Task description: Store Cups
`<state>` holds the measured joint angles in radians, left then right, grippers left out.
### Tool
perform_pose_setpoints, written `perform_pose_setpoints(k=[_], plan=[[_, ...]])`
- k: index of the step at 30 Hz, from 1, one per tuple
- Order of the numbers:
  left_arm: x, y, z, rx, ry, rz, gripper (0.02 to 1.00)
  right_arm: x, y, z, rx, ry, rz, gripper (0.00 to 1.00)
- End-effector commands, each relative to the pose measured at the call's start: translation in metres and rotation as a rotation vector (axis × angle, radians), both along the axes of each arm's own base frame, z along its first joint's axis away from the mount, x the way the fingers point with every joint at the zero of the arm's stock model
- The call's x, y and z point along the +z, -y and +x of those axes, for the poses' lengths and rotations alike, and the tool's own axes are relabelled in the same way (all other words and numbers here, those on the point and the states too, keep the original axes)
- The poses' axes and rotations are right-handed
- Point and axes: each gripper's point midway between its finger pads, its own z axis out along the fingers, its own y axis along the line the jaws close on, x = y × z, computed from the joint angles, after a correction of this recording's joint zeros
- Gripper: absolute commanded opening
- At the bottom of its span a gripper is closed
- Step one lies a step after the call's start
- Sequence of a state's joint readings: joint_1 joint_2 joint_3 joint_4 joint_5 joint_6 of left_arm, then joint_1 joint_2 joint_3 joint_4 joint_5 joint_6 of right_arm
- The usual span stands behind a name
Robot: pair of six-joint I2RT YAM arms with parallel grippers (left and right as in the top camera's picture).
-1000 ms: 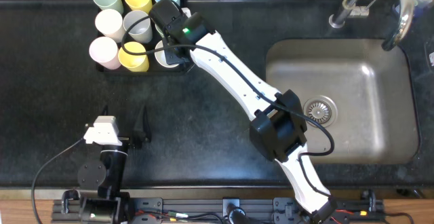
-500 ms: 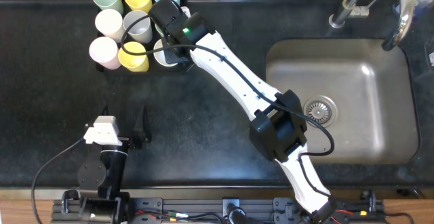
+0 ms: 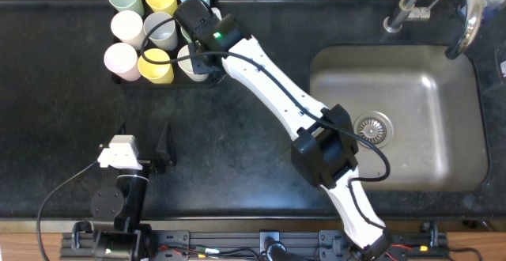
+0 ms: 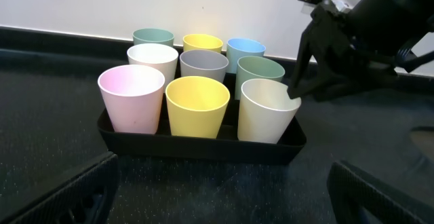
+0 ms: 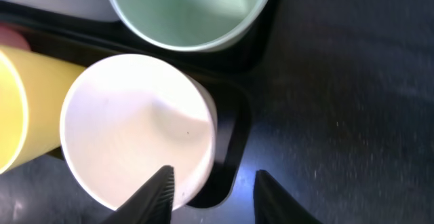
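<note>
A black tray (image 4: 203, 146) at the counter's back left holds several upright cups in pastel colours. A cream cup (image 4: 268, 108) stands in its near right corner, next to a yellow cup (image 5: 13, 108) and a pale green cup (image 5: 190, 10). My right gripper (image 5: 213, 176) is open over the cream cup (image 5: 135, 129), one finger inside the rim and one outside by the tray's wall. In the left wrist view the right gripper (image 4: 319, 81) touches that rim. My left gripper (image 3: 145, 134) rests open near the front edge, well short of the tray (image 3: 126, 79).
A steel sink (image 3: 427, 79) fills the right side of the counter, with a faucet (image 3: 407, 8) behind it. The right arm stretches diagonally across the middle. Bare dark counter lies between the tray and the left gripper.
</note>
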<state>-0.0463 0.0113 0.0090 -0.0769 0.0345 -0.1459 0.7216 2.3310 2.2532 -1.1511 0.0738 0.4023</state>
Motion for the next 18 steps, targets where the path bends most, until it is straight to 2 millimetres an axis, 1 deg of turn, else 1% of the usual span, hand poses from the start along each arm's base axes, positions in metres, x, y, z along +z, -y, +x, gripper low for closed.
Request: perform_pose_setpoints(k=[1, 4, 6, 8, 10, 12, 14, 16, 18], plan=[[0.001, 0.004, -0.001, -0.024, 0.005, 0.010, 1.000, 0.086, 0.023, 0.012, 0.024, 0.130, 0.109, 0.478], [0.001, 0.004, -0.001, -0.024, 0.005, 0.010, 1.000, 0.141, 0.054, 0.017, 0.056, 0.244, 0.124, 0.520], [0.001, 0.004, -0.001, -0.024, 0.005, 0.010, 1.000, 0.178, 0.076, 0.015, 0.099, 0.331, 0.114, 0.575], [0.001, 0.004, -0.001, -0.024, 0.005, 0.010, 1.000, 0.207, 0.097, 0.010, 0.138, 0.402, 0.091, 0.638], [0.001, 0.004, -0.001, -0.024, 0.005, 0.010, 1.000, 0.230, 0.124, 0.006, 0.138, 0.453, 0.072, 0.698], [0.001, 0.004, -0.001, -0.024, 0.005, 0.010, 1.000, 0.244, 0.155, 0.001, 0.097, 0.489, 0.063, 0.730], [0.001, 0.004, -0.001, -0.024, 0.005, 0.010, 1.000, 0.250, 0.188, -0.006, 0.037, 0.516, 0.059, 0.750], [0.001, 0.004, -0.001, -0.024, 0.005, 0.010, 1.000, 0.247, 0.221, -0.016, -0.027, 0.541, 0.052, 0.766], [0.001, 0.004, -0.001, -0.024, 0.005, 0.010, 1.000, 0.241, 0.246, -0.029, -0.072, 0.567, 0.059, 0.794]])
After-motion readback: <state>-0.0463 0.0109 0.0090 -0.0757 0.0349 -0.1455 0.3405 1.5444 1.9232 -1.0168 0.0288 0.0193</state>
